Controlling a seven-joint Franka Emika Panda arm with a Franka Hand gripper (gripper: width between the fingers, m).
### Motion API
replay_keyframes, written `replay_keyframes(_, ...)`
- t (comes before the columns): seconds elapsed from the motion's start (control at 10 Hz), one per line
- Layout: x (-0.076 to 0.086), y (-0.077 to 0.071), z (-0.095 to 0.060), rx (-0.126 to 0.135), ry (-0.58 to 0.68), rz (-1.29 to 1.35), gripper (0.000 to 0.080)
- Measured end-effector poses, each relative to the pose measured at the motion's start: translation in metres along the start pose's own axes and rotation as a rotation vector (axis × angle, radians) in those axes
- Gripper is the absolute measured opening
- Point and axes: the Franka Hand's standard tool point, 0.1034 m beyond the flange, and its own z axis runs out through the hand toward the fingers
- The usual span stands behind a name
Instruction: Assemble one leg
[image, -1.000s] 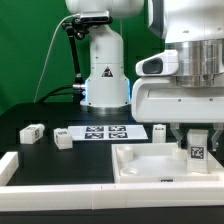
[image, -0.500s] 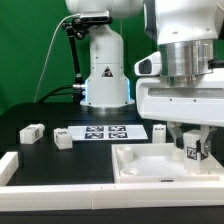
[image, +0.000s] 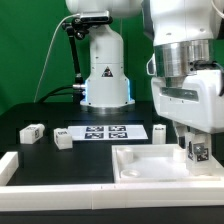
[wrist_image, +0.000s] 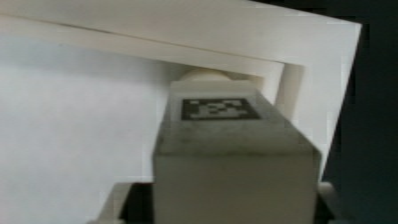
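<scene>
Exterior view, left to right. Far left front: white raised rail (image: 10, 165) runs along the table (image: 40, 150) edge. Behind it, a loose white block (image: 31, 132) with a tag, then a second loose block (image: 64, 139) just beside the marker board (image: 108, 132). Black table surface between these parts and the front rail is open. A third small white part (image: 159, 131) sits at the board's right end, near the arm.

Robot base (image: 104, 70) stands behind the marker board, well apart from the work area.

Right side: tray-like part (image: 140, 160) with raised rim, close to the front rail. Its left half has two round sockets at the corners; the right half is under the gripper. Tight room there: rim walls close on the near and right sides.

Gripper (image: 196, 150) hangs over the tray's right portion, fingers pointing down, wrist body large and close to vertical, tilted slightly. It is clamped on the leg (image: 197, 152), tag facing the camera, leg upright between the fingers. Leg's lower end is at the tray's rim height; cannot tell if it touches the tray floor.

Wrist view: the leg (wrist_image: 228, 150) fills the centre, tag on its face, pointing into the tray's inside corner (wrist_image: 294, 70). A small rounded nub shows just past the leg's tip at that corner. Contact there: cannot tell.
</scene>
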Motion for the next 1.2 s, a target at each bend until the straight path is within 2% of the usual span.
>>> replay_keyframes(0.3, -0.0016, 0.0005, 0.0007, 0.010, -0.030, 0.397, 0.0290)
replay_keyframes(0.5, -0.0033, 0.0007, 0.0009, 0.007, -0.042, 0.616, 0.0290)
replay_keyframes(0.9, -0.0037, 0.0001, 0.0009, 0.009, -0.074, 0.707, 0.0290)
replay_keyframes(1.0, -0.0044, 0.0003, 0.0012, 0.010, -0.078, 0.691, 0.0362)
replay_keyframes(1.1, -0.0048, 0.0004, 0.0014, 0.010, -0.077, 0.664, 0.0362)
replay_keyframes(1.2, -0.0047, 0.0003, 0.0013, 0.012, -0.077, 0.628, 0.0496)
